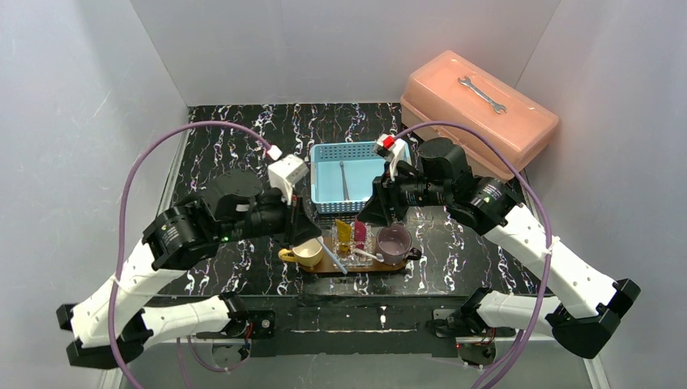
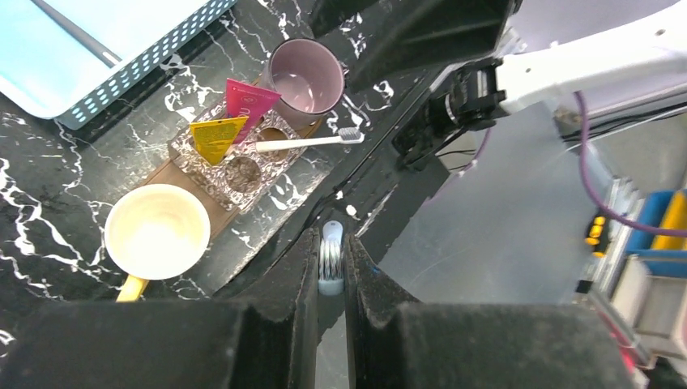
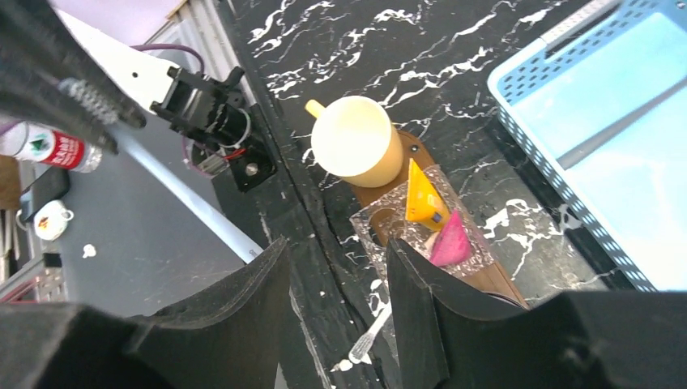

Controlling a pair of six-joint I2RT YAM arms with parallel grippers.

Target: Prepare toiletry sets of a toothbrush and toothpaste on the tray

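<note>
The brown tray (image 1: pixel 324 270) lies near the front edge, carrying a yellow cup (image 1: pixel 308 253), a clear container (image 1: pixel 362 241) and a purple cup (image 1: pixel 394 241). A yellow toothpaste (image 2: pixel 217 136) and a pink toothpaste (image 2: pixel 247 97) stand in the container. One white toothbrush (image 2: pixel 304 142) lies across the container with its head near the purple cup. My left gripper (image 2: pixel 330 243) is shut on another toothbrush (image 2: pixel 330 263), hanging slanted beside the yellow cup. My right gripper (image 3: pixel 336 259) stands open above the lying toothbrush (image 3: pixel 369 336), holding nothing.
A light-blue basket (image 1: pixel 322 174) behind the tray holds one more toothbrush (image 1: pixel 344 180). A pink toolbox (image 1: pixel 478 121) with a wrench (image 1: pixel 482 93) on its lid stands at the back right. Both arms crowd over the tray.
</note>
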